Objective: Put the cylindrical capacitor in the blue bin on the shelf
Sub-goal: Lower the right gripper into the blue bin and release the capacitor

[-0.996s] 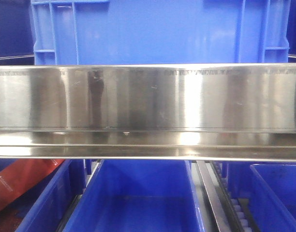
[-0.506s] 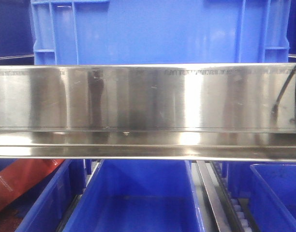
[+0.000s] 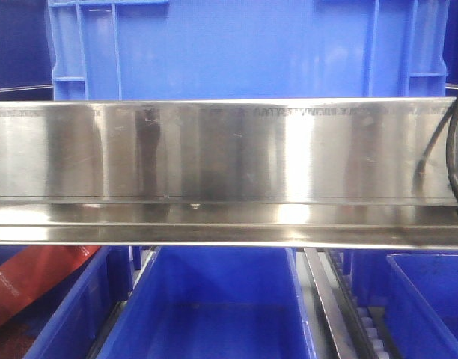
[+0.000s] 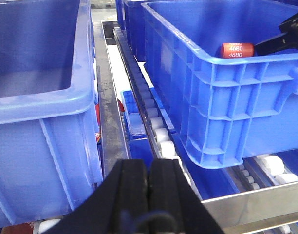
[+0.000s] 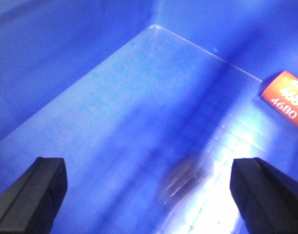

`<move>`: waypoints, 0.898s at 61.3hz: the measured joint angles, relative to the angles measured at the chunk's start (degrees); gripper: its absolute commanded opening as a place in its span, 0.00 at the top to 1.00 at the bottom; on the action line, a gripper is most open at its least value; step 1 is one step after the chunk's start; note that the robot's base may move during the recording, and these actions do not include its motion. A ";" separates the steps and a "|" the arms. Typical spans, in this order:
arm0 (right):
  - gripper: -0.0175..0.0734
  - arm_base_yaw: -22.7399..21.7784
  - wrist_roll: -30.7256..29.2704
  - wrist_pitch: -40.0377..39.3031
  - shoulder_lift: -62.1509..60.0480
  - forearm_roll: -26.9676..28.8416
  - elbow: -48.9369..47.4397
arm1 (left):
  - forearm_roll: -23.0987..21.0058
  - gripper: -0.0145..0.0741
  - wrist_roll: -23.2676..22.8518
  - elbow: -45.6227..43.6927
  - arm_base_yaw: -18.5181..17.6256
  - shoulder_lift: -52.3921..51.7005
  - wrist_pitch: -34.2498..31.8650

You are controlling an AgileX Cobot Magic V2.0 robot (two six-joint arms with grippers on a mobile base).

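Observation:
The cylindrical capacitor [image 4: 235, 50] is an orange-red cylinder printed "4680", seen inside the blue bin [image 4: 227, 92] near its far right side. In the right wrist view the capacitor [image 5: 288, 100] is at the right edge, apart from both fingers. My right gripper [image 5: 148, 180] is open over the bin floor [image 5: 115, 122] with nothing between its fingers. A black part of the right arm [image 4: 288, 39] reaches over the bin beside the capacitor. My left gripper [image 4: 149, 180] is shut and empty, low between two bins. The steel shelf rail [image 3: 229, 149] fills the front view.
Another blue bin [image 4: 37, 97] stands left of the left gripper, and white rollers [image 4: 156, 122] run along the gap. A black cable [image 3: 457, 164] hangs in front of the rail's right end. More blue bins [image 3: 244, 48] sit above and below the rail. A red bag [image 3: 27, 288] lies lower left.
In the front view a black cable has come in at the right edge and now hangs further in over the shelf rail. The bins and rail have not moved.

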 measured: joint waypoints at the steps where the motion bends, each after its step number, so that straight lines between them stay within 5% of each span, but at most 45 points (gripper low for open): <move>1: 0.18 0.00 0.00 -0.01 0.00 0.00 -0.16 | 0.00 0.96 0.00 0.00 0.00 0.00 0.00; 9: 0.25 0.03 0.00 0.19 -1.96 0.00 -0.86 | 0.00 0.96 0.00 0.00 0.00 0.00 0.00; 29: 0.95 -1.30 0.00 0.46 -15.30 0.00 -1.13 | 0.00 0.96 0.00 0.00 0.00 0.00 0.00; 39: 0.98 -4.32 0.00 0.03 -24.57 0.00 4.58 | 0.00 0.96 0.00 0.00 0.00 0.00 0.00; 55: 0.98 -10.59 0.10 -7.58 -41.99 -0.23 27.98 | 0.00 0.96 0.00 0.00 0.00 0.00 0.00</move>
